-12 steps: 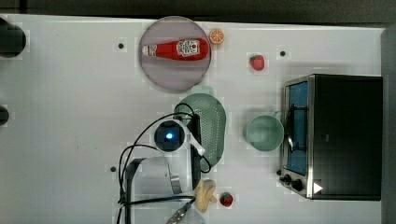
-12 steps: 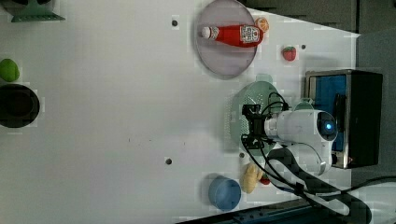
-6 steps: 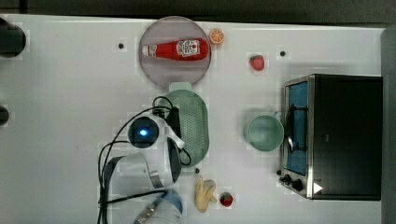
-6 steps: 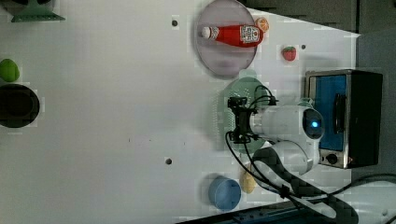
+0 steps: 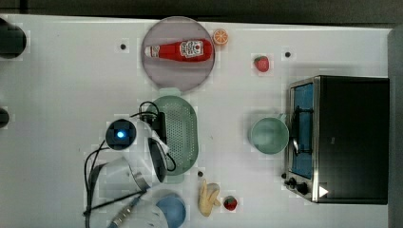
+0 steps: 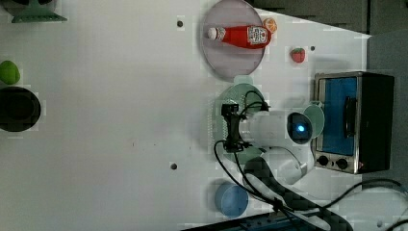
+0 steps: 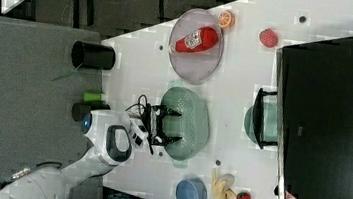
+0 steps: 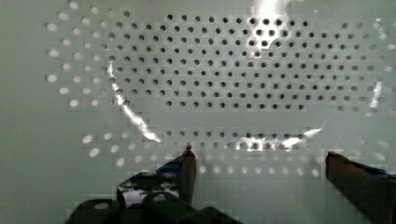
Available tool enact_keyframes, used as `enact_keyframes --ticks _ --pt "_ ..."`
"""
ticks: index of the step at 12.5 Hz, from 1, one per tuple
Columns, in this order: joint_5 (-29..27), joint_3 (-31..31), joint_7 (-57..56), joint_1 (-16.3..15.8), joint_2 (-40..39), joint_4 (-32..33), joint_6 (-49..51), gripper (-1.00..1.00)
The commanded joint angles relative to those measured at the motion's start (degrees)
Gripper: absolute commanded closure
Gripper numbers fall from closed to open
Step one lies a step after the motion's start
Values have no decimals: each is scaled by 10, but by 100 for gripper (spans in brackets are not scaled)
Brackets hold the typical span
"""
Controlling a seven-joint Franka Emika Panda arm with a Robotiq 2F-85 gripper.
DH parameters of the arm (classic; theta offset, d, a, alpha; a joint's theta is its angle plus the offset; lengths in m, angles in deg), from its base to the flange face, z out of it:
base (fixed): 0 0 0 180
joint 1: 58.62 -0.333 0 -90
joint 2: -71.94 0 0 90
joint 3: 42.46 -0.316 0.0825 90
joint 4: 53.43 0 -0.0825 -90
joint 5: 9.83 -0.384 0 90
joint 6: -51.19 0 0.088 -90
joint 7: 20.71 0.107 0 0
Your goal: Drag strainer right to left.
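The strainer (image 5: pixel 183 133) is a pale mint-green oblong colander dotted with holes, lying below the plate in the top view. It also appears as the strainer (image 7: pixel 192 124) in the right view and the strainer (image 6: pixel 231 94) in the left view. My gripper (image 7: pixel 179 126) is open, its two black fingers spread wide over the strainer's side nearest the arm. In the wrist view the gripper (image 8: pixel 261 161) hangs just above the strainer's perforated inside (image 8: pixel 210 70), with nothing between the fingers. Seen from the top, the gripper (image 5: pixel 164 133) stands at the strainer's left rim.
A plate (image 5: pixel 157 76) holding a ketchup bottle (image 5: pixel 179 50) lies just beyond the strainer. A green cup (image 5: pixel 269 135) and a toaster oven (image 5: pixel 342 137) stand at the top view's right. A blue bowl (image 5: pixel 171 209), a banana (image 5: pixel 207 197) and a strawberry (image 5: pixel 230 203) lie near the arm's base.
The arm and the strainer have both slid toward the top view's left, away from the green cup and the oven. The fingers stay spread.
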Motion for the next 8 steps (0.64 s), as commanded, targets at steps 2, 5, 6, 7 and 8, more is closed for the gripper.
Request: enact_keyframes --ticks 2,5,6,7,8 --pt "-14 1 47 -43 -6 -34 20 -100" --pt "-16 0 50 -59 -15 -56 38 -100" --pt "-18 -1 51 -65 -18 -65 43 -100" --pt "-29 -2 60 -70 -23 -75 47 -100" --pt "-42 -5 70 -75 -28 -85 50 -100"
